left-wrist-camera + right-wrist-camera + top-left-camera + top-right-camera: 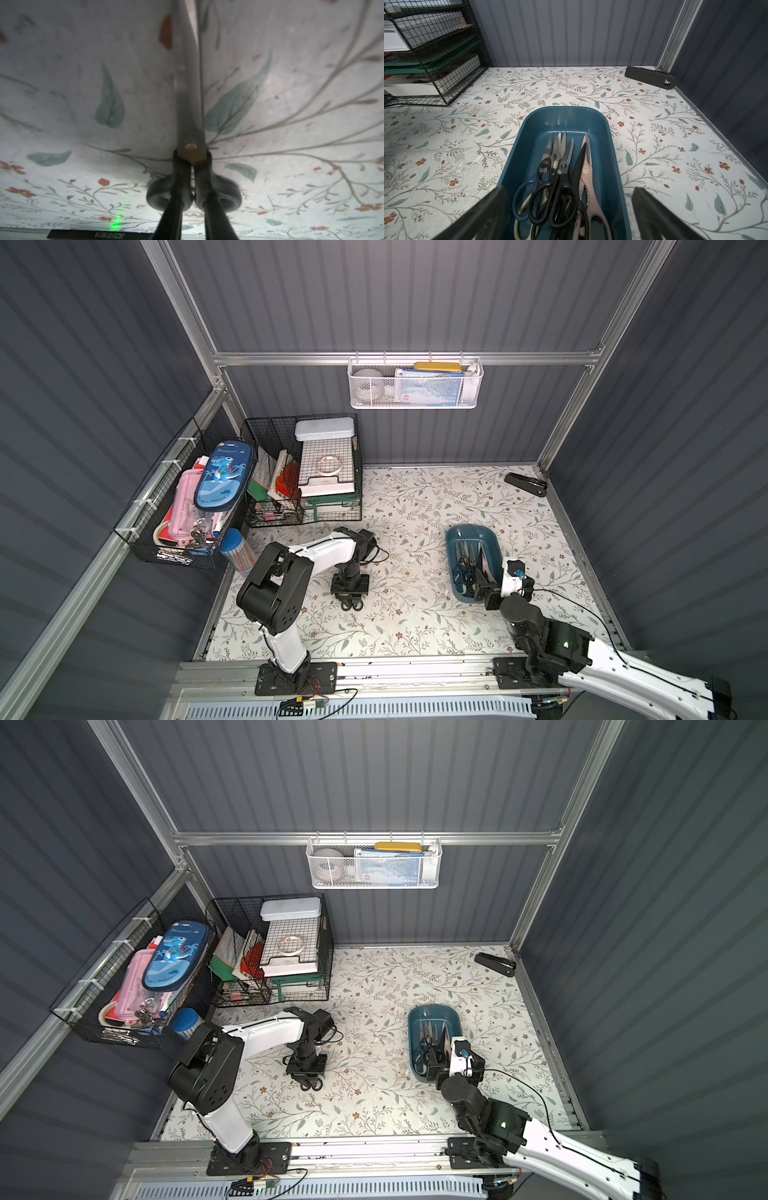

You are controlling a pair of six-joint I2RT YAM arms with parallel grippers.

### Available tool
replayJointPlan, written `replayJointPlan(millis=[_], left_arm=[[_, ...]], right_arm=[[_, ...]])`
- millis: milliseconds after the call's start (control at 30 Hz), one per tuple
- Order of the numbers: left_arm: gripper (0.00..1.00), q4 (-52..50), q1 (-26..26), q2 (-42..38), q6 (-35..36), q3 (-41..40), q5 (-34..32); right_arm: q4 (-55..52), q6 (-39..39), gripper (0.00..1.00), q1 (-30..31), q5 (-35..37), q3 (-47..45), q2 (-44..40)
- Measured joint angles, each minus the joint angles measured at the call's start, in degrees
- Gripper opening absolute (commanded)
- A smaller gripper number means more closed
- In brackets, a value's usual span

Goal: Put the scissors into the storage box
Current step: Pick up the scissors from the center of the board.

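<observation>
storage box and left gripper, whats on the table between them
Bare floral tabletop between storage box and left gripper, which pinches black scissors; both top views show it.

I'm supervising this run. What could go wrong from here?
1. The left gripper seems to pinch the black-handled scissors at the handle neck, leaving the long blade free. When lifted, they may swing or slip.
2. The right gripper hangs open over the near end of the storage box, so the arms might collide at the drop.
3. The stacked scissors crowd it, so another pair may ride on the rim.
</observation>
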Motion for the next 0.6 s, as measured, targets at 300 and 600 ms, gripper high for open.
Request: replayJointPlan(millis=[300, 600], left_arm=[[0.06, -0.7, -0.2, 0.5, 0.1, 1.2, -1.0], [0.07, -0.4, -1.8, 0.6, 0.1, 12.4, -4.0]], right_arm=[[0.0, 0.0, 0.99, 0.0, -0.1, 0.0, 0.0], [0.0, 0.0, 0.99, 0.0, -0.2, 0.0, 0.0]])
